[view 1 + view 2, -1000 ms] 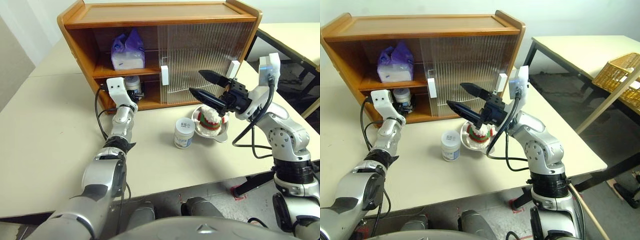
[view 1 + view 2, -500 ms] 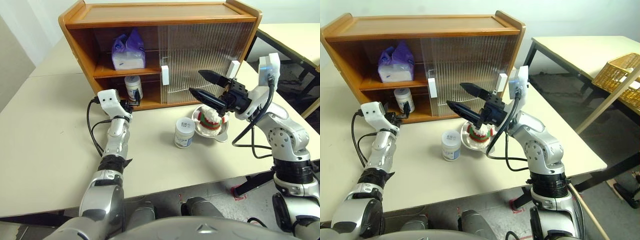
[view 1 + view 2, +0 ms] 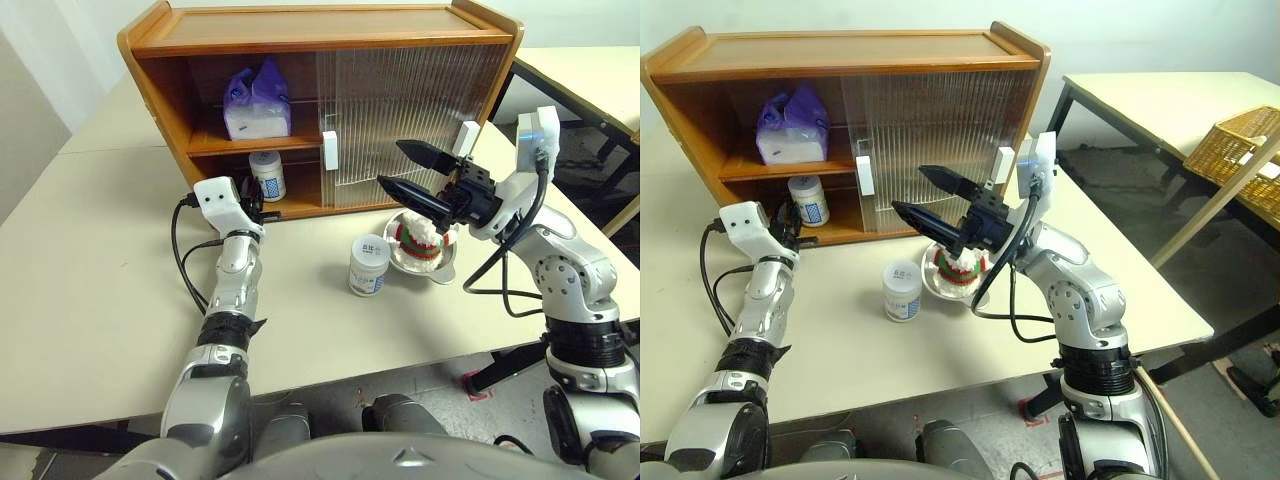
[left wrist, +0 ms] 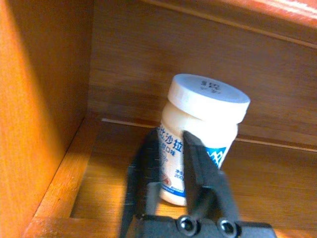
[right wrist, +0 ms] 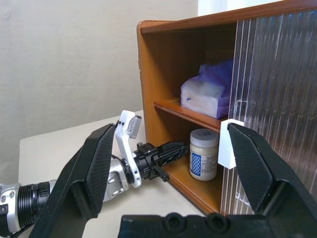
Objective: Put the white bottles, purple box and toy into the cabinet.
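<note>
White bottle point(image 3: 267, 176): stands on cabinet point(image 3: 300, 40) floor, partly hidden by closed left gripper point(image 4: 181, 163).
Toy point(image 3: 418, 238): half hidden under wide-open right gripper point(image 3: 402, 169).

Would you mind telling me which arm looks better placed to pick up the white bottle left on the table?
Probably the right. The right gripper hangs open near the white bottle on the table, beside the toy. The left gripper is shut at the cabinet opening.
</note>
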Robot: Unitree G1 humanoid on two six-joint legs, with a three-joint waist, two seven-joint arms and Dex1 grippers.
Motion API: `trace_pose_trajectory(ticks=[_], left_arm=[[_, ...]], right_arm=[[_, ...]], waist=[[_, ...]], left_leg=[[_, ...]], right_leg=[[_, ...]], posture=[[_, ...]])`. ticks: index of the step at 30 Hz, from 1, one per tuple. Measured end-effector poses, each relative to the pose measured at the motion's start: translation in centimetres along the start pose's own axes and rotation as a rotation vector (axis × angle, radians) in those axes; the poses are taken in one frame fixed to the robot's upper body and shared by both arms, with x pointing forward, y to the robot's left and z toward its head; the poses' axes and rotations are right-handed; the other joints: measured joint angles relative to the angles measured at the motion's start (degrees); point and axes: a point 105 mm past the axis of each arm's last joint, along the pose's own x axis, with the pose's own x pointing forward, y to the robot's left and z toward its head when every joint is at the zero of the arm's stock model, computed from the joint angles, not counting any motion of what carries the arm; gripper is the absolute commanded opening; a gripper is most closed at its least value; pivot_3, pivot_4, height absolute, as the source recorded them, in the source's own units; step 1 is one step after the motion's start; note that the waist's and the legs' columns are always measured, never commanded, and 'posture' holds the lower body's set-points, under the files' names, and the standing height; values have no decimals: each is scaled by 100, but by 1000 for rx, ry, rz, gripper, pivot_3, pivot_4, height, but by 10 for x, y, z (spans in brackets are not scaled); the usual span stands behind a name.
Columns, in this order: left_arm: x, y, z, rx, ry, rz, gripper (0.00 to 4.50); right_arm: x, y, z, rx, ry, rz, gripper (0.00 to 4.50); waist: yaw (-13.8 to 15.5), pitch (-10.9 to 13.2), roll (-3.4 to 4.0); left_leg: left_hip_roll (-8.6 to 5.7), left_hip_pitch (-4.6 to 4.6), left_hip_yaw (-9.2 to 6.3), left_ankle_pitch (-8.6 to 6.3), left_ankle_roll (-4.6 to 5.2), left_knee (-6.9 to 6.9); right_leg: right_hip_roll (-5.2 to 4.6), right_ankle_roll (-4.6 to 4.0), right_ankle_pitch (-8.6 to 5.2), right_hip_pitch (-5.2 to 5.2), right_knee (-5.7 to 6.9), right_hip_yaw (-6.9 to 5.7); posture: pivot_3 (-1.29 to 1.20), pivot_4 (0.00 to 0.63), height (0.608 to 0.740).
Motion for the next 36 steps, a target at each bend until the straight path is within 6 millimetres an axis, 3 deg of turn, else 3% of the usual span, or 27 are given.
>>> trace_pose_trajectory(ticks=[13,23,36], left_arm=[[10,17,-7,54,47,65,38],[29,6,-6,69,77,40,38],[31,-9,-21,61,158,-32,38]], right_arm=[[-1,0,0,-3,4,-2,4500],[-1,-1,0,-5,6,-5,4500],[-1,1,2,-17,3,-14,4500]], waist=[[-1,0,0],[-8,0,0],[-23,1,-2]], left_leg=[[-1,-1,-2,0,1,0],[-1,-1,-2,0,1,0],[-6,-2,-2,0,3,0]], right_leg=[[-3,0,1,0,0,0],[-3,16,9,0,0,0],[-4,28,12,1,-2,0]], posture=[[-176,25,740],[-186,26,740],[-209,29,740]])
